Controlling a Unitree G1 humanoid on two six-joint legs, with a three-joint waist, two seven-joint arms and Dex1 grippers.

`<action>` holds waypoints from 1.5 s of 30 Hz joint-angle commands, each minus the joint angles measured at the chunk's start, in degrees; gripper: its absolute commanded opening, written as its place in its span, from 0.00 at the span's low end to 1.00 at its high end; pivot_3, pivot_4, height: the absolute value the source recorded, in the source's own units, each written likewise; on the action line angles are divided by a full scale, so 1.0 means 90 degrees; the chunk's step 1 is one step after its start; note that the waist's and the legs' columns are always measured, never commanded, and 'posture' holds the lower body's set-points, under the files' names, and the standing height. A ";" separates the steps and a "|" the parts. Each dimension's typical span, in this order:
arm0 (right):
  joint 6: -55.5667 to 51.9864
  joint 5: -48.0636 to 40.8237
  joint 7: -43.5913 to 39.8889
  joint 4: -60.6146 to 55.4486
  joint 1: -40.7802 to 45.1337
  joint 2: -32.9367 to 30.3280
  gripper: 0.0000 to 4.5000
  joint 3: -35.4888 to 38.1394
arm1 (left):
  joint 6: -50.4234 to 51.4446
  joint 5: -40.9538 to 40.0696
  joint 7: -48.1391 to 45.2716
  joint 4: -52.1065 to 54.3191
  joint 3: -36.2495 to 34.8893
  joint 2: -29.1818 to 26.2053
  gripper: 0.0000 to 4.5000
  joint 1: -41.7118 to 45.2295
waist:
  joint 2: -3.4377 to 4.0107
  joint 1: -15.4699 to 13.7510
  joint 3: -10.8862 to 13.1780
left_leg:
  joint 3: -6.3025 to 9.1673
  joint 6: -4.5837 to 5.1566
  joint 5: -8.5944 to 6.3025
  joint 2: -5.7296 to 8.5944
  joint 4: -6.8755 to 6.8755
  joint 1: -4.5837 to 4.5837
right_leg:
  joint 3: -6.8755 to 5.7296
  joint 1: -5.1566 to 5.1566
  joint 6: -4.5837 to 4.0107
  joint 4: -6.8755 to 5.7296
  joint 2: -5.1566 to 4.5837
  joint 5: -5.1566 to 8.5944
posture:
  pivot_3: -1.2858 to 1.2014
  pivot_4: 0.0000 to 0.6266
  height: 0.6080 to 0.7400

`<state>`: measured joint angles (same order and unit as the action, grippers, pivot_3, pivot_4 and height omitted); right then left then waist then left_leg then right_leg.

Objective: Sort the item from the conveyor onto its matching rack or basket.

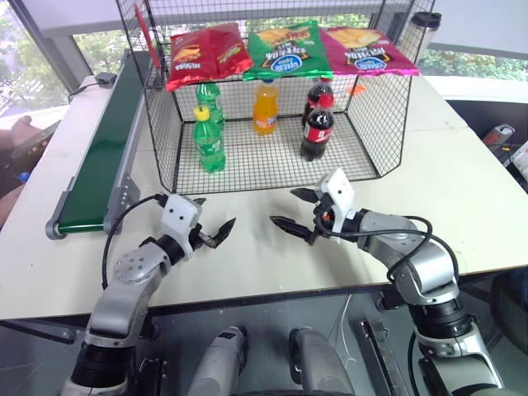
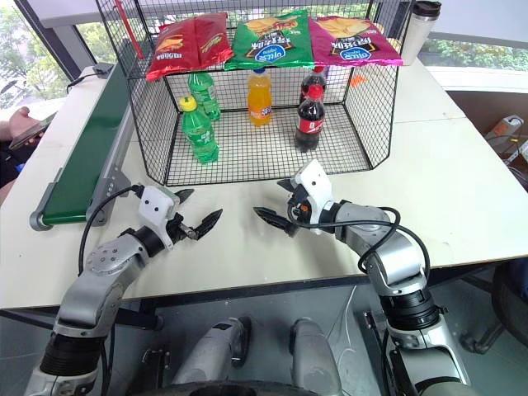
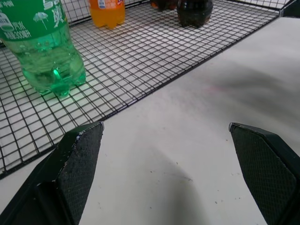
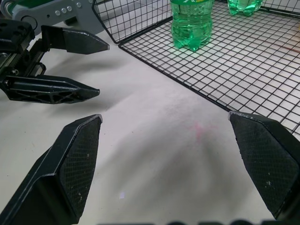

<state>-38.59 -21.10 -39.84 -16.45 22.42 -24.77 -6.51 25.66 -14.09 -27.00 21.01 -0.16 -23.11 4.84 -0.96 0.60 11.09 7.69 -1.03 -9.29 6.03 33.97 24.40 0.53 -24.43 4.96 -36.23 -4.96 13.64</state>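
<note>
Bare white table (image 1: 247,272) between the near edge and the wire cage (image 1: 165,124): open passage, with both grippers over it.

Cage's near face is open; sides, back and top are mesh. Chip bags (image 1: 285,49) lie on top.

Inside: two green bottles (image 1: 209,139) left, orange bottle (image 1: 265,107) middle, two cola bottles (image 1: 317,132) right; bare floor near front.

Conveyor (image 1: 103,157) flanks the cage's left side.
</note>
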 commanded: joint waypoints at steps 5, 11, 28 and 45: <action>-0.0125 -0.0493 -0.0443 -0.0391 0.0492 -0.0052 0.99 0.0050 | 0.1090 -0.1284 0.0284 0.0825 -0.1659 -0.0147 1.00 -0.0012 | 0.0000 0.0022 0.0000 | 0.0003 -0.0001 -0.0001 -0.0003 -0.0001 -0.0001 | -0.0002 -0.0001 0.0001 0.0000 0.0003 0.0001 | 0.52 0.24 0.99; -0.0264 -0.0806 -0.0920 -0.0416 0.0834 -0.0165 0.99 -0.0069 | 0.1703 -0.2136 0.0296 0.1080 -0.3074 -0.0814 1.00 -0.0109 | -0.0001 0.0005 0.0001 | 0.0002 0.0000 0.0000 -0.0002 -0.0001 0.0001 | -0.0009 -0.0001 0.0000 0.0002 0.0002 0.0000 | 0.52 0.24 0.99; 0.0452 -0.0387 -0.0861 0.0334 0.1437 0.0280 0.99 -0.0430 | 0.1725 -0.2726 0.0462 0.1154 -0.4321 -0.1041 1.00 -0.1290 | -0.0002 0.0010 0.0001 | 0.0001 -0.0010 -0.0008 -0.0003 -0.0005 0.0001 | 0.0000 -0.0001 -0.0004 0.0011 -0.0003 0.0001 | 0.52 0.24 0.99; 0.1092 0.0102 -0.1096 0.0439 0.1240 0.0230 0.99 -0.0709 | 0.0781 -0.1997 0.1005 -0.0017 -0.4499 -0.1161 1.00 -0.0927 | -0.0001 0.0010 0.0001 | 0.0000 -0.0011 -0.0009 -0.0002 -0.0011 0.0002 | 0.0001 -0.0006 -0.0004 0.0013 -0.0003 0.0000 | 0.52 0.24 0.99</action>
<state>-30.35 -19.87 -48.69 -11.02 33.59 -22.24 -13.10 34.34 -32.89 -18.29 20.63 -39.06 -32.48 -3.92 -0.97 0.69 11.10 7.69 -1.12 -9.37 6.01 33.87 24.42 0.54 -24.48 4.92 -36.12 -4.98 13.64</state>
